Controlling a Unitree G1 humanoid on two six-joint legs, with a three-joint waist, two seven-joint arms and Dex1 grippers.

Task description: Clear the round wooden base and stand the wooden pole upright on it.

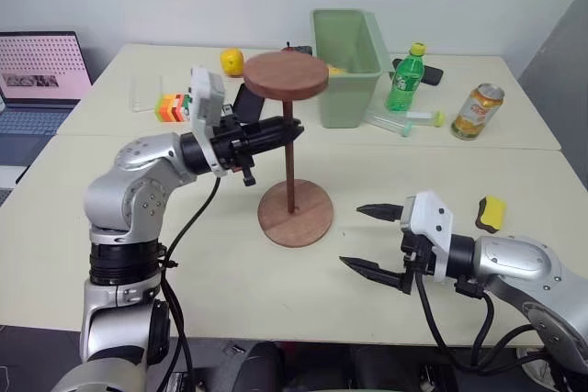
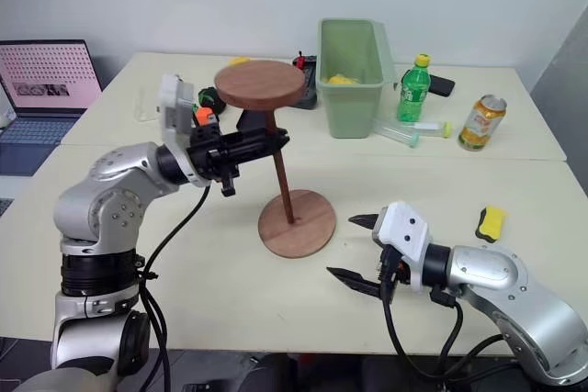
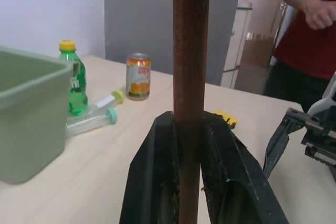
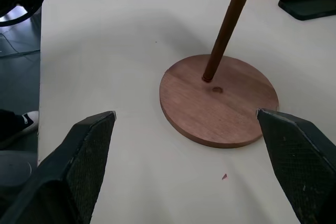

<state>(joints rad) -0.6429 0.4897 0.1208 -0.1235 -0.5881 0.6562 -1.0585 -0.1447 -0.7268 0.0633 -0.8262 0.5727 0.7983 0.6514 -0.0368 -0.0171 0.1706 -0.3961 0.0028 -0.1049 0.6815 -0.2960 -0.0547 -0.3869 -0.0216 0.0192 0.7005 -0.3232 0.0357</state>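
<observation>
Thin dark-brown wooden pole point(image 1: 289, 162) pinched mid-shaft by left gripper point(image 1: 292, 130), disc end up, foot resting just beside centre hole of flat round reddish-brown wooden base point(image 1: 295, 213). Right gripper point(image 1: 377, 240) spread wide, nearby. Seating step; next, shift foot into hole.

Left gripper point(image 3: 190, 145) clamped tight on the wooden pole point(image 3: 190, 51) — green bottle point(image 3: 75, 85), orange can point(image 3: 138, 75) and green bin point(image 3: 29, 114) sit behind.

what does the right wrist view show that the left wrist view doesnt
Right wrist view: the round wooden base on the table, its centre hole just beside the pole's lower tip, between the open right gripper fingers. Left wrist view: the left gripper shut on the rod, green bin, soda can, bottle. Both: the wooden pole.
</observation>
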